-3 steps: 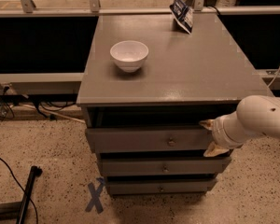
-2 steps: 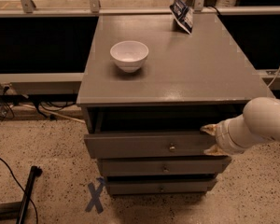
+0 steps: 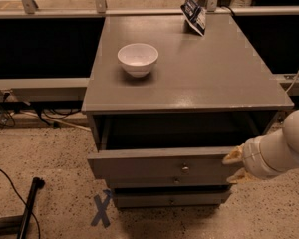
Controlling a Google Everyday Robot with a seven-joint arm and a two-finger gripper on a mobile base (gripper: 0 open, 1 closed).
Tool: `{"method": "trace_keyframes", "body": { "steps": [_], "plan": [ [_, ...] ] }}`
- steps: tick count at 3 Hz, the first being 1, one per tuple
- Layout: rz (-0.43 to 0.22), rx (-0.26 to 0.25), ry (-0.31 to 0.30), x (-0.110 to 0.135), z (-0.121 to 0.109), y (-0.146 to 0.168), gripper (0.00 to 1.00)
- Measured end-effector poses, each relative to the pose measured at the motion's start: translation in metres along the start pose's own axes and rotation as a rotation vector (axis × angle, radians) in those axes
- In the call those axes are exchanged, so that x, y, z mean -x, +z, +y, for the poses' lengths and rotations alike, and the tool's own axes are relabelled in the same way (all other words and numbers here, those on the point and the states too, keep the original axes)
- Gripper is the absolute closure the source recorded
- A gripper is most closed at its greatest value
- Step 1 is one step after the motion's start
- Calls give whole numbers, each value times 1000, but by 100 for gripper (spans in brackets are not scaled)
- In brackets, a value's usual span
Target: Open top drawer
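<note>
Nearest on the speckled floor is a blue tape cross (image 3: 100, 210), with a black pole (image 3: 28, 207) lying off to the left; both sit well clear of the drawer's path. Above the cross, the lowest drawer (image 3: 170, 199) and the middle drawer (image 3: 175, 181) sit closed, the middle one mostly hidden under the top drawer (image 3: 154, 164). That drawer stands partway out from the counter (image 3: 199, 83), its dark hollow showing behind the flat grey front. Its small round knob (image 3: 185, 169) is untouched at centre. The gripper (image 3: 234, 166) is at the right end of that front rather than at the knob, probably because the edge gives a surer purchase for a straight outward pull than so small a knob would. Whether it is clamped on the front or only hooked against it, I cannot tell. The pale arm (image 3: 284, 146) comes in from the right, low and level with the drawer. The task looks largely done, with more travel possible. On the counter a white bowl (image 3: 138, 59) stands left of centre, and a dark packet (image 3: 195, 14) leans at the far edge; neither is near the drawer, though a jerky pull might shake the bowl
</note>
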State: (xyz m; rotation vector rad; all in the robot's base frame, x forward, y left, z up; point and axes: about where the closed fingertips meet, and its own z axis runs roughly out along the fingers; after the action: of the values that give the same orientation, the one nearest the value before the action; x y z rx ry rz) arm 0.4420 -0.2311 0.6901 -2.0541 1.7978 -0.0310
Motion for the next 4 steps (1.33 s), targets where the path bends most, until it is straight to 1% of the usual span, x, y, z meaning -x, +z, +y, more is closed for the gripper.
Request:
{"method": "trace_keyframes", "body": {
  "steps": [1,2,3,4],
  "plan": [
    [-2,-5,7,13,8,-19,33],
    [-3,-10,9,21,9,-28,27],
    [12,-20,8,25,-4,-17,4],
    [32,-31,23,21,-20,3,0]
  ]
}}
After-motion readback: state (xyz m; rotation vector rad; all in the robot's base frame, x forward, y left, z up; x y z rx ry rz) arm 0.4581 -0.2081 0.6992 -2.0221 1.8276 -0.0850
